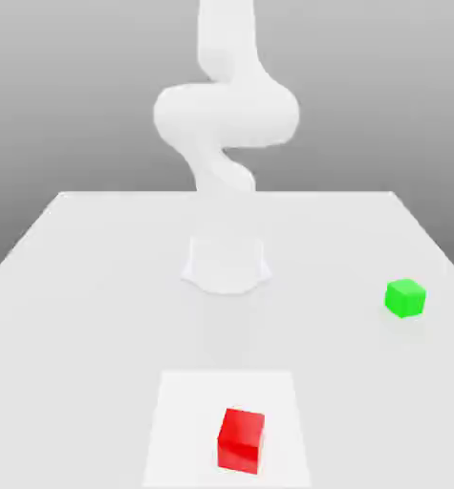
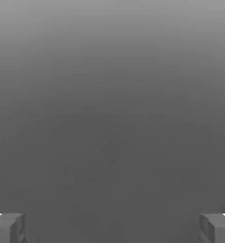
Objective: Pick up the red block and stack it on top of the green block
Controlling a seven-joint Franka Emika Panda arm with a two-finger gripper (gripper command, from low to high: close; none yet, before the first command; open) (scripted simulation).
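The red block [image 1: 240,439] lies on the white table near its front edge, a little toward the exterior view's right of centre. The green block [image 1: 405,297] rests farther back, close to the table's edge on the exterior view's right. The two cubes are far apart. My white arm [image 1: 226,115] rises folded above its base at the back, well away from both cubes. In the hand view my gripper [image 2: 112,230] is open, its grey fingertips [image 2: 7,228] spread wide with nothing but plain grey background between them.
The arm's round base [image 1: 227,265] stands at the middle of the white table [image 1: 97,287]. A lighter square patch [image 1: 183,420] marks the tabletop under the red block. The table's edges run at both sides and at the back.
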